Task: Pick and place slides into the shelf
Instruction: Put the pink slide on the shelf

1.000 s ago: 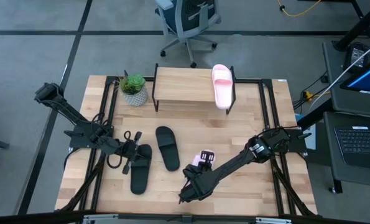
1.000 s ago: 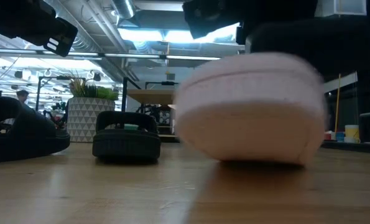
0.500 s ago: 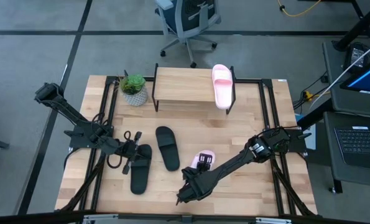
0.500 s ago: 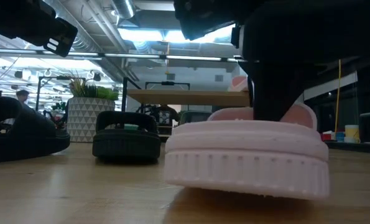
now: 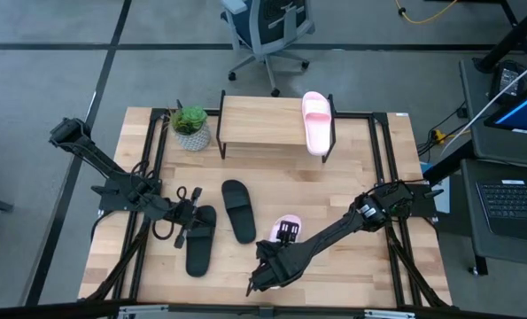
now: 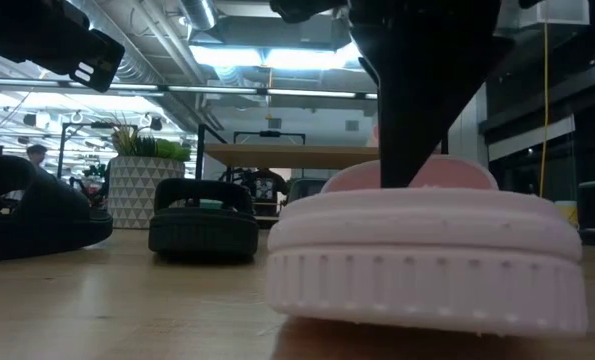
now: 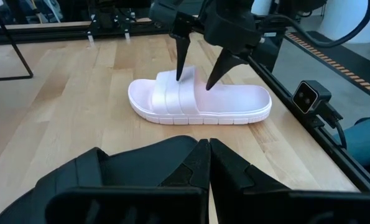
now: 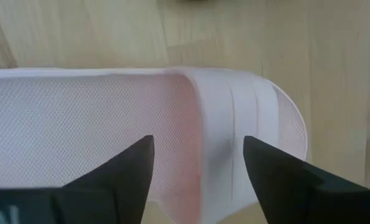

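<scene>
One pale pink slide (image 5: 315,121) lies on the shelf (image 5: 263,122), at its right end. A second pink slide (image 7: 197,102) rests flat on its sole near the table's front edge. My right gripper (image 7: 193,84) stands open over it, pointing steeply down. One finger (image 8: 110,180) is over the footbed and the other finger (image 8: 284,180) is over the strap (image 8: 247,118). Two black slides (image 5: 238,210) (image 5: 199,241) lie on the table left of it. My left gripper (image 5: 189,218) hovers shut above the nearer black slide. My right gripper has its open fingers on either side of the edge of the pink slide's strap (image 7: 178,93), coming from above. I cannot tell whether the fingertips still touch the slide, which lies flat on the table.
A potted plant (image 5: 190,127) stands left of the shelf. Black frame rails (image 5: 378,159) run along the table's sides. An office chair (image 5: 267,31) stands on the floor beyond the far edge. Bare wood shows between the shelf and the slides.
The pink slide, tilted and off the table a second ago, has come down flat on its sole. My right gripper has opened wide and let it go, and has risen a little while tipping.
</scene>
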Action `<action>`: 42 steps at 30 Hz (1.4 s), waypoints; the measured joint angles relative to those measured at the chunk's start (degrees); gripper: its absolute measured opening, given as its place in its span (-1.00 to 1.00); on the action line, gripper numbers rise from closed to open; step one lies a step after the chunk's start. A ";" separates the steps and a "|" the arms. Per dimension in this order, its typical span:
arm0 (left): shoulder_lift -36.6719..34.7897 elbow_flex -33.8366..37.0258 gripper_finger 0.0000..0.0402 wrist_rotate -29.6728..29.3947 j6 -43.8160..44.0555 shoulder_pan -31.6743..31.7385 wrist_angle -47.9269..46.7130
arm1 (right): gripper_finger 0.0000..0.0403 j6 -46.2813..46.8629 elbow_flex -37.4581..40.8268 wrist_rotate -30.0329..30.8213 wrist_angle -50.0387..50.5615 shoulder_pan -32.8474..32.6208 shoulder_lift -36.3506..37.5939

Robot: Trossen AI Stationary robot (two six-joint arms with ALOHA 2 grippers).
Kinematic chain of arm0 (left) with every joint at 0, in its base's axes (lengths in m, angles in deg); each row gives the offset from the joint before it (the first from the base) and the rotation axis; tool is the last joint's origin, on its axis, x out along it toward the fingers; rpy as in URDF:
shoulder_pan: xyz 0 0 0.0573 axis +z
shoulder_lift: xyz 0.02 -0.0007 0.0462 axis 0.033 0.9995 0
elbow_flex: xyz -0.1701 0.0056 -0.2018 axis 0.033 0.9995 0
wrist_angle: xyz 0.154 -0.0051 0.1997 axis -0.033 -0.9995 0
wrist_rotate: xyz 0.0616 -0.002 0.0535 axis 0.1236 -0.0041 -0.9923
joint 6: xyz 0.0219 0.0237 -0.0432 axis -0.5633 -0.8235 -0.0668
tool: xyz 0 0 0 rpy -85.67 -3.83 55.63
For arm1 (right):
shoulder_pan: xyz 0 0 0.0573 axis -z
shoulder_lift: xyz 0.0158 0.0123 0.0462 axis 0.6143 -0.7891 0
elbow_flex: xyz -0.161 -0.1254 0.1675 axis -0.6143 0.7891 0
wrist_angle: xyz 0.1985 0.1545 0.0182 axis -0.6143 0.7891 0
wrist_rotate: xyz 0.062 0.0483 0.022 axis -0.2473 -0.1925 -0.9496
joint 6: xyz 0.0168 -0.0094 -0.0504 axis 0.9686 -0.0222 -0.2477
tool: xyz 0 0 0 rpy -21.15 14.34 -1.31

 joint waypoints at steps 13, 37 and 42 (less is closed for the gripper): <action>0.01 0.00 -1.00 0.00 0.01 -0.01 0.00 | 0.07 -0.12 0.00 0.98 3.83 0.00 0.00; 0.00 0.00 -1.00 0.00 -0.01 -0.01 -0.02 | -0.58 -0.16 0.00 0.76 3.54 1.14 0.00; 0.01 0.00 -1.00 0.00 -0.01 -0.01 -0.02 | -0.76 -0.16 0.00 0.79 3.55 1.11 0.00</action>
